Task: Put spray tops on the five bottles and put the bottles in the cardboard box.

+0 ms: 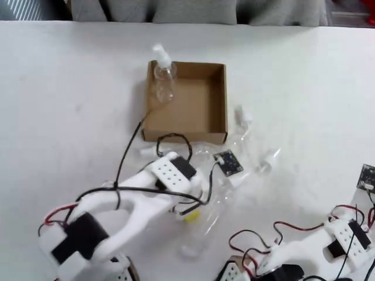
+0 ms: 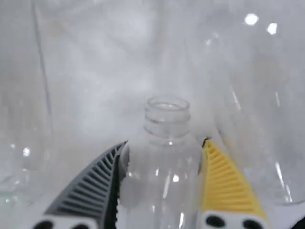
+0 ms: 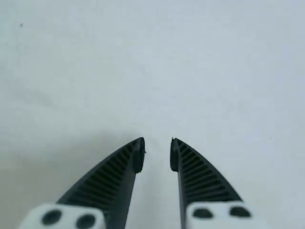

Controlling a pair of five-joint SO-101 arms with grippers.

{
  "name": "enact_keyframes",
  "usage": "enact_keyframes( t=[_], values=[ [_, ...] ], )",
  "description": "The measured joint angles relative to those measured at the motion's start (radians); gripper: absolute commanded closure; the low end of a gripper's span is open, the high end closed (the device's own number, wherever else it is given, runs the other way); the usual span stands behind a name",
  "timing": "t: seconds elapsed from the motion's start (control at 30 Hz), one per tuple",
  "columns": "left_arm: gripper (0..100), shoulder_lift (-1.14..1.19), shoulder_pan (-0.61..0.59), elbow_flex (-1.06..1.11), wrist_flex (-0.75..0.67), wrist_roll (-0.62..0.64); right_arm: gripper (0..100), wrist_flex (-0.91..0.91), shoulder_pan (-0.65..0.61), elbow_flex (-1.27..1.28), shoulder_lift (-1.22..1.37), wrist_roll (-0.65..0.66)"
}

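Left wrist view: my left pincer [image 2: 164, 148] is clenched on an open bottle [image 2: 167, 119], just below its neck. My right pincer [image 3: 157, 152] hangs over the tabletop [image 3: 152, 57], slightly parted, grasping nothing. High view: a capped bottle [image 1: 164, 79] stands in the box [image 1: 196, 108], in a corner far from the arms.

White table [image 1: 304, 76], matte, no cloth. Open cardboard box [image 1: 184, 136] sits flat on it, approx. mid-table, toward far side. Off box's near-right corner: loose cluster of clear bottles [image 1: 249, 140] lying on their sides on the table, exact no. can't tell. 1 white spray top [image 1: 242, 113] just beside box's right wall; loose or fitted to a bottle, can't tell. More clear plastic lies nearer the front edge, outline unclear.
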Motion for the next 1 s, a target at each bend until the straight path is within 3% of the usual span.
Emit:
enact_keyframes(
  t=[0.17,0.43,0.57,0.67,0.8,1.0],
  values=[
    [98,-0.253,-0.064,0.084,0.048,-0.003,92.8,0.0,-0.068,0.008,0.002,0.0],
    [98,-0.758,-0.359,0.296,0.063,-0.009,92.9,0.009,-0.259,0.005,0.002,0.003],
    [98,-0.953,-0.531,0.344,0.101,-0.009,92.9,0.163,-0.324,-0.094,0.002,0.003],
    [98,-1.002,-0.683,0.368,0.101,-0.009,92.9,0.327,-0.391,-0.226,0.002,-0.009],
    [98,-1.013,-0.841,0.436,0.023,-0.009,92.9,0.494,-0.5,-0.407,0.002,-0.126],
    [98,-1.014,-0.887,0.46,-0.017,-0.009,92.9,0.525,-0.7,-0.532,0.002,-0.232]
  ],
)
